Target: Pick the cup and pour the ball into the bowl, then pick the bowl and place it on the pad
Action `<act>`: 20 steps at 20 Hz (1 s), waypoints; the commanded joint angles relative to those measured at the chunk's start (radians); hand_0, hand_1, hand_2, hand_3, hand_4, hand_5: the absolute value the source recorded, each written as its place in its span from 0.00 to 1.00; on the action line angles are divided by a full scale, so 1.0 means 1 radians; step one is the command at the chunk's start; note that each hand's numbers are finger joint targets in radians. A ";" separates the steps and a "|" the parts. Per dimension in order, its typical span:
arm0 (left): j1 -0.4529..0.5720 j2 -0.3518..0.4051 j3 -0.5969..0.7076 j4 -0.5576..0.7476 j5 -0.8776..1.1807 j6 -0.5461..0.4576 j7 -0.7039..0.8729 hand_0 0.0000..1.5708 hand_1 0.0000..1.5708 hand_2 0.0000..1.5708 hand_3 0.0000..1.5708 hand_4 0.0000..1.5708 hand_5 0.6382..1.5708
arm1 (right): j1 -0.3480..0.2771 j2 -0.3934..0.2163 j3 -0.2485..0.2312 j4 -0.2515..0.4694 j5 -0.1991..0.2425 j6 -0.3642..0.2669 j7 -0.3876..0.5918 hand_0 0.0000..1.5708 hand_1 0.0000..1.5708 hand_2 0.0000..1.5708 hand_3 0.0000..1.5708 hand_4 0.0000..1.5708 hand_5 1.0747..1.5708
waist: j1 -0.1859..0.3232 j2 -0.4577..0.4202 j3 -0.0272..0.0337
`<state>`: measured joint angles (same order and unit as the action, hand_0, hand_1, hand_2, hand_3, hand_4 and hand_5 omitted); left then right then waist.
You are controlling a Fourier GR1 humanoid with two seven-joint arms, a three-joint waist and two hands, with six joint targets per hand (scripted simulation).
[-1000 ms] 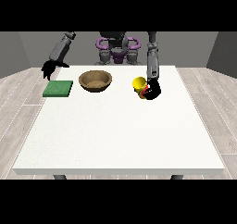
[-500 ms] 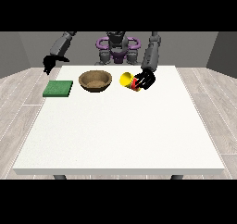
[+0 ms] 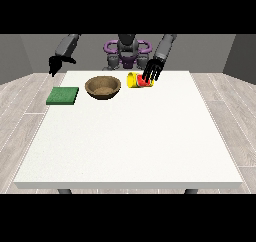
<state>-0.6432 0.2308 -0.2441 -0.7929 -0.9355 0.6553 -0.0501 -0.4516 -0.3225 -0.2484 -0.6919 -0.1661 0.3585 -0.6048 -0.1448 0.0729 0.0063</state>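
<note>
The yellow and red cup (image 3: 136, 80) is held tipped on its side just right of the brown bowl (image 3: 103, 86), with its mouth facing the bowl. The hand at the view's right (image 3: 153, 70) is shut on the cup, its fingers hanging over the cup's far end. No ball shows in the cup or in the bowl. The bowl stands upright on the white table (image 3: 130, 136), near the back edge. The green pad (image 3: 63, 95) lies flat to the left of the bowl. The hand at the view's left (image 3: 55, 64) hangs in the air beyond the pad, fingers relaxed and holding nothing.
The robot's torso (image 3: 127, 51) stands behind the table's back edge. The table's white top stretches from the bowl and pad to the front edge.
The hand at the view's right has carried the cup left towards the bowl and tipped it from upright onto its side. The hand at the view's left has risen slightly.
</note>
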 commanded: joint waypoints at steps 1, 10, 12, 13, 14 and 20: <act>-0.092 -0.062 -0.103 0.005 -0.181 -0.121 0.193 0.81 0.81 1.00 0.98 0.56 0.96 | 0.021 0.025 -0.010 0.061 0.010 -0.045 -0.019 0.00 0.00 0.16 0.10 0.25 0.95 | 0.061 -0.061 -0.0035; -0.092 -0.228 -0.251 -0.104 -0.362 -0.327 0.348 0.11 0.11 1.00 0.91 0.55 0.95 | 0.117 -0.079 -0.074 0.161 -0.021 0.057 -0.133 0.00 0.00 0.14 0.19 0.27 0.94 | 0.151 -0.089 -0.0053; -0.160 -0.212 -0.225 -0.119 -0.369 -0.404 0.332 0.14 0.14 1.00 0.92 0.56 0.96 | 0.075 -0.084 -0.079 0.161 -0.024 0.031 -0.116 0.00 0.00 0.15 0.25 0.26 0.94 | 0.162 -0.064 -0.0055; -0.176 -0.229 -0.272 -0.165 -0.372 -0.473 0.362 0.32 0.32 1.00 0.95 0.52 0.96 | 0.091 -0.113 -0.098 0.199 -0.029 0.049 -0.133 0.00 0.00 0.18 0.25 0.26 0.94 | 0.193 -0.088 -0.0048; -0.184 -0.203 -0.274 -0.165 -0.412 -0.457 0.338 0.00 0.00 1.00 0.97 0.51 0.96 | 0.122 -0.111 -0.096 0.204 -0.018 0.039 -0.171 0.00 0.00 0.19 0.23 0.26 0.93 | 0.208 -0.075 -0.0047; -0.227 -0.224 -0.297 -0.220 -0.492 -0.556 0.351 0.00 0.00 1.00 1.00 0.34 0.95 | 0.097 -0.103 -0.094 0.208 -0.030 0.047 -0.169 0.00 0.00 0.11 0.22 0.25 0.93 | 0.197 -0.055 -0.0053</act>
<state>-0.8430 0.0072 -0.5392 -0.9661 -1.3805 0.1590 0.3189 -0.3536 -0.4178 -0.3312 -0.5054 -0.1891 0.3819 -0.7296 0.0269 0.0032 0.0013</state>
